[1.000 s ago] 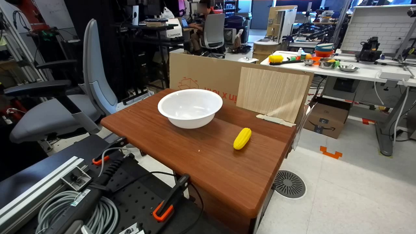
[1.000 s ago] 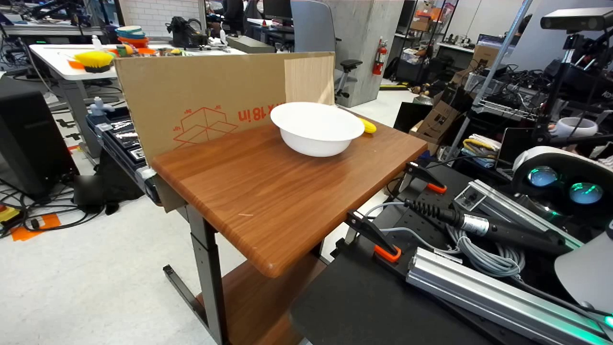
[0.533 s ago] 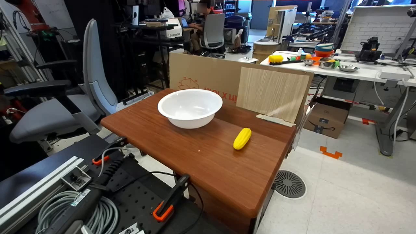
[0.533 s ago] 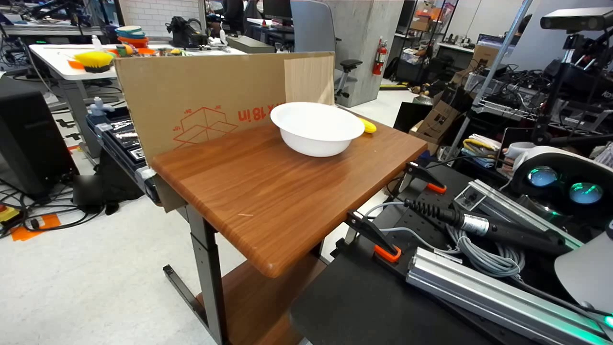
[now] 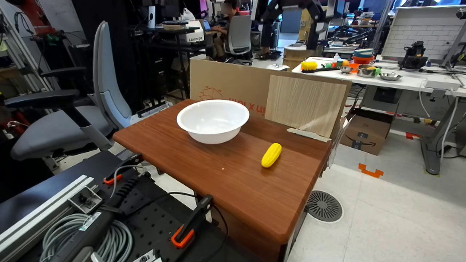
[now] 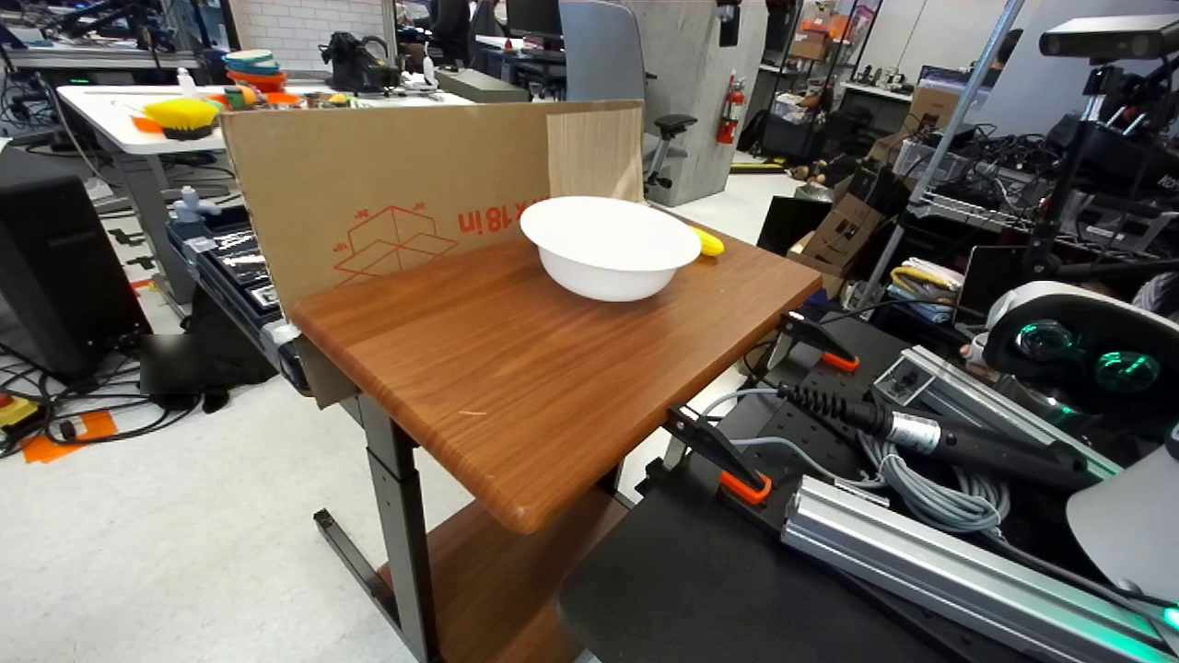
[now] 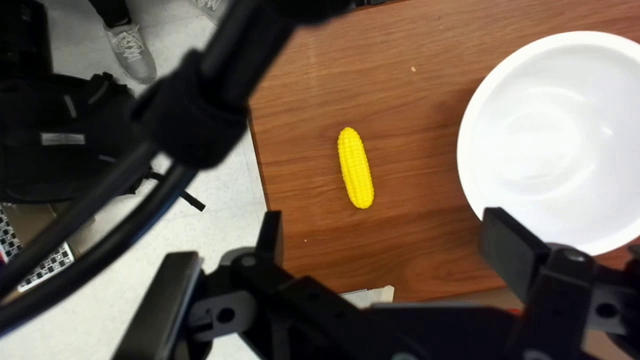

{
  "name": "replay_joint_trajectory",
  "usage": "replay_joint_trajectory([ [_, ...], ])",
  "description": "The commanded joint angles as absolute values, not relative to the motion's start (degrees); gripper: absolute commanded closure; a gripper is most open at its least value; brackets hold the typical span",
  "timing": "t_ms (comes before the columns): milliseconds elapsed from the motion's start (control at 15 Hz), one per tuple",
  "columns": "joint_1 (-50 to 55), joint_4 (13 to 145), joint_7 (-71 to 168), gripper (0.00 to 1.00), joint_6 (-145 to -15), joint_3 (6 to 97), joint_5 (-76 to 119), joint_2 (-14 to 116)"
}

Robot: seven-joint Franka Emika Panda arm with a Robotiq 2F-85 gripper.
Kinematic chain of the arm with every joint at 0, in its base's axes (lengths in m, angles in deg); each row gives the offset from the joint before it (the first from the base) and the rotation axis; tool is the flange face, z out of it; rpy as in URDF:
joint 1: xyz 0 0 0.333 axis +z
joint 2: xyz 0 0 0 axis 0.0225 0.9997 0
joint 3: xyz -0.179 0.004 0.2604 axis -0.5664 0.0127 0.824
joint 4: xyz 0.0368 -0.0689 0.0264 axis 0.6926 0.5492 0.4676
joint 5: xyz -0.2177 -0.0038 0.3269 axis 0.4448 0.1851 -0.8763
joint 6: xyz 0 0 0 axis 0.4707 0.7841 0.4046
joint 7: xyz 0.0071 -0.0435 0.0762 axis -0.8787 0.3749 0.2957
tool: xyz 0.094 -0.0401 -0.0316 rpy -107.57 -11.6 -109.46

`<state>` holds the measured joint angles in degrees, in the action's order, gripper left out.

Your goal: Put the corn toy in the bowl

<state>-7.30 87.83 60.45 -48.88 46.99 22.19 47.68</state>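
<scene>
With our gripper (image 7: 389,237) spread wide, we judged it best to centre over the corn toy (image 7: 356,168) and straddle its width.

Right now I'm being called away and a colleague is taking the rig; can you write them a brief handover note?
Gripper: open, holding nothing, up off the table.
Corn toy: lying on the table, beside the bowl but apart from it.
Bowl: upright on the table, nothing seen inside.
Done: no grasp or placing yet.
Left: grasp the corn toy, lift it, set it in the bowl.
</scene>
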Motion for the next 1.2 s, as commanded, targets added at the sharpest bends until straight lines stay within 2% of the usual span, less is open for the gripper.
replay_joint_trajectory([
  [0, -8.38, 83.76, 60.99, 0.00, -49.41, 47.32, 21.84, 54.01],
  [667, -6.88, 84.33, 46.94, 0.00, -64.81, 46.59, 23.36, 67.41],
  [1133, -4.81, 89.71, 44.46, 0.00, -73.26, 46.65, 25.03, 66.99],
])
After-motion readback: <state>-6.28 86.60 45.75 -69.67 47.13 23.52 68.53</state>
